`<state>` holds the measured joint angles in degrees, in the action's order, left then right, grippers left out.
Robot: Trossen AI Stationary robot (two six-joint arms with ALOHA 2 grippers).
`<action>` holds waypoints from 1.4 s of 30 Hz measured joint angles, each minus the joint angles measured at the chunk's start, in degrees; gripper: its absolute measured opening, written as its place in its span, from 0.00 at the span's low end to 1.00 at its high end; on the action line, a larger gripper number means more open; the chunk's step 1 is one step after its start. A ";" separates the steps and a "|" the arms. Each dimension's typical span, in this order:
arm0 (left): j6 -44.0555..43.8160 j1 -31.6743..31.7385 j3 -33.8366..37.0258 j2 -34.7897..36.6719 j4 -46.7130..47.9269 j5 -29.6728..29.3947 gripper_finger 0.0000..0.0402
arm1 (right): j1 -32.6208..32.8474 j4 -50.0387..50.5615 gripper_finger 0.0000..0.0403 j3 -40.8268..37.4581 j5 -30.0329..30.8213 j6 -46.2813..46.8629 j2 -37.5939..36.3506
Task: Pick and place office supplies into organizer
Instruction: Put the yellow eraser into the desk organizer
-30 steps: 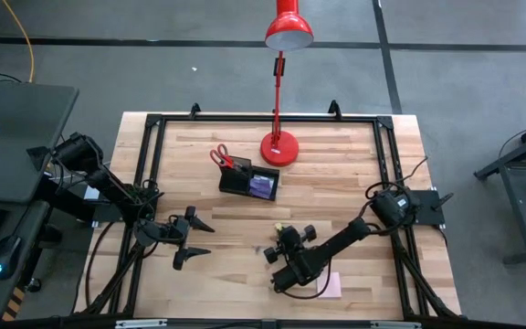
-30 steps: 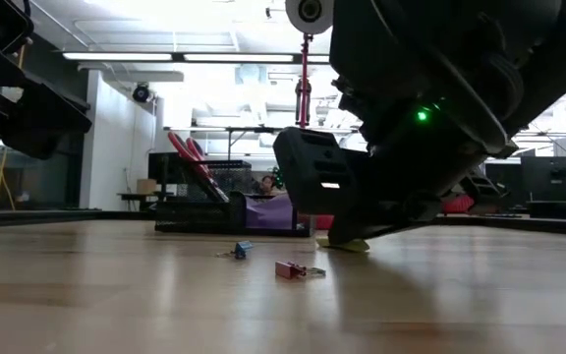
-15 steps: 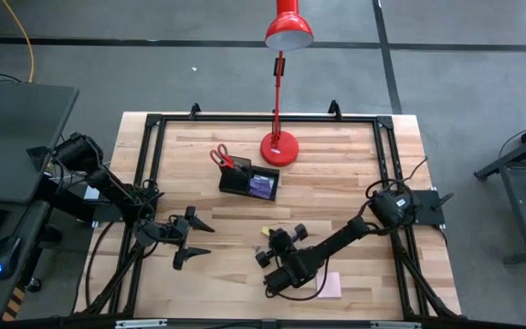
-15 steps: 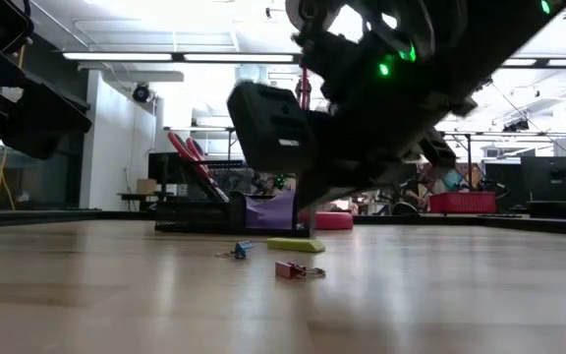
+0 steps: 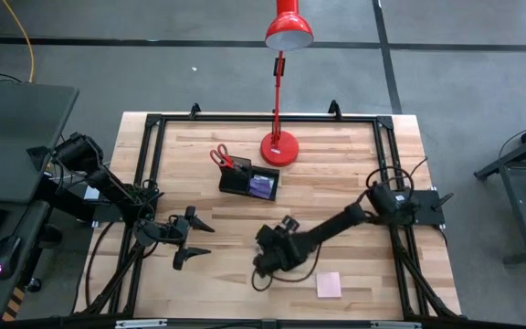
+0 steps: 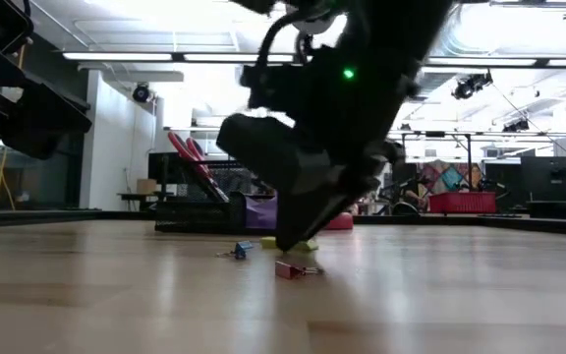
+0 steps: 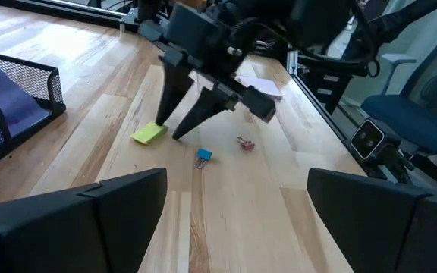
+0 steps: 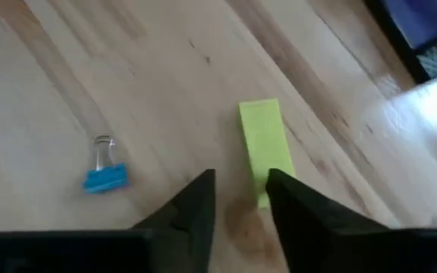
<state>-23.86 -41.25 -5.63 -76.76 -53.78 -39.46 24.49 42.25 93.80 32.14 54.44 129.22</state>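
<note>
right gripper (image 8: 237, 193) fingers parted, gripping nothing, tips at small yellow sticky block (image 8: 264, 148) | wrist and low views: blue binder clip (image 8: 105, 176) beside block | pale wood-plank table (image 5: 336, 183)

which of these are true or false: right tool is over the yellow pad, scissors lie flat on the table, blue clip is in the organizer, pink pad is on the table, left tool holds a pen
1. The right tool is at the yellow pad. True; its fingers stand apart.
2. The scissors lie flat on the table. False: they stand in the organizer.
3. The blue clip is in the organizer. False: it lies on the table.
4. The pink pad lies on the table. True.
5. The left tool holds a pen. False: it is open and empty.
</note>
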 joint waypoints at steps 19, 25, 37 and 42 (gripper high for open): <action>-0.59 0.00 0.00 0.01 1.01 -0.22 0.78 | -9.70 0.08 0.46 -0.09 -23.63 -19.54 -6.88; -0.59 0.01 0.00 0.01 1.31 -0.13 0.78 | -11.54 0.43 0.43 -0.11 -25.69 -21.18 -6.50; -0.42 0.02 0.00 0.01 1.31 0.00 0.78 | -12.51 -2.43 0.42 -0.13 -30.25 -21.96 -4.90; -0.42 0.02 0.00 0.01 1.33 0.00 0.78 | -13.41 -3.62 0.43 -0.17 -32.39 -22.53 -3.71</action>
<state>-24.27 -41.23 -5.63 -76.75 -52.45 -39.46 11.08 38.63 93.62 -0.25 31.92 125.51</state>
